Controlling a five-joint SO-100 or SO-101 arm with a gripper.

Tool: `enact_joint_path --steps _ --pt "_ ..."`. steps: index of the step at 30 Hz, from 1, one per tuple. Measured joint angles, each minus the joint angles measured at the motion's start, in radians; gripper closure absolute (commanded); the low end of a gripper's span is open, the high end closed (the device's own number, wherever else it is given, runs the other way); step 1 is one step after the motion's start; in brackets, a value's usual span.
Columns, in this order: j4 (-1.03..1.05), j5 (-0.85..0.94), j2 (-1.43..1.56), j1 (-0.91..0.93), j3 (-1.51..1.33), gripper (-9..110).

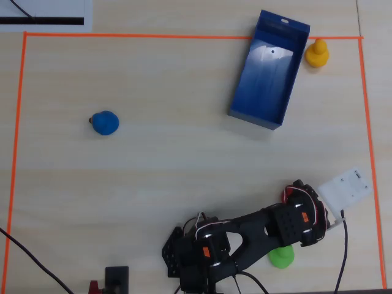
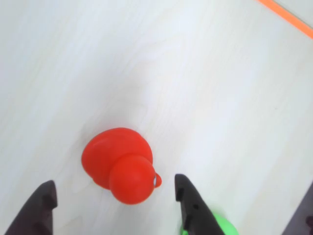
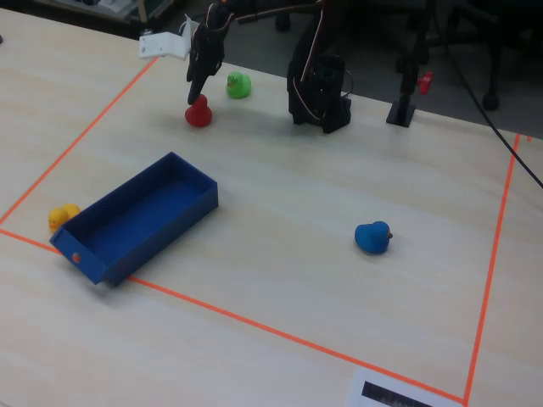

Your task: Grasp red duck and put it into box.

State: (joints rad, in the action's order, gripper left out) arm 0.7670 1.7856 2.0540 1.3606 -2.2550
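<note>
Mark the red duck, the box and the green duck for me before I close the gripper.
red duck [image 2: 117, 164]: wrist view, on its body where the head joins.
box [image 1: 267, 76]: overhead view, on its bare glossy floor.
green duck [image 3: 239, 84]: fixed view, on its body.

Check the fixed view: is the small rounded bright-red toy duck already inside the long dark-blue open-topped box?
No, the small rounded bright-red toy duck sits on the table below the pincer, apart from the long dark-blue open-topped box.
</note>
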Motion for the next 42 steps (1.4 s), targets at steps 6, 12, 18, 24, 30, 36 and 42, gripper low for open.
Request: enact_joint_path --steps 6,12,18,24,30,36,42 --pt "-0.1 0.015 -0.011 0.0 -0.054 68" --pt "-0.13 0.055 -0.038 0.017 -0.1 68" --pt "-0.132 0.081 -0.038 0.04 -0.121 69" --pt "-0.132 0.089 -0.063 0.046 -0.121 90" --pt "-0.132 0.089 -0.071 0.046 -0.121 96" --pt "-0.097 0.118 -0.071 0.046 -0.118 101" --pt "-0.058 0.025 -0.072 0.018 -0.066 101"
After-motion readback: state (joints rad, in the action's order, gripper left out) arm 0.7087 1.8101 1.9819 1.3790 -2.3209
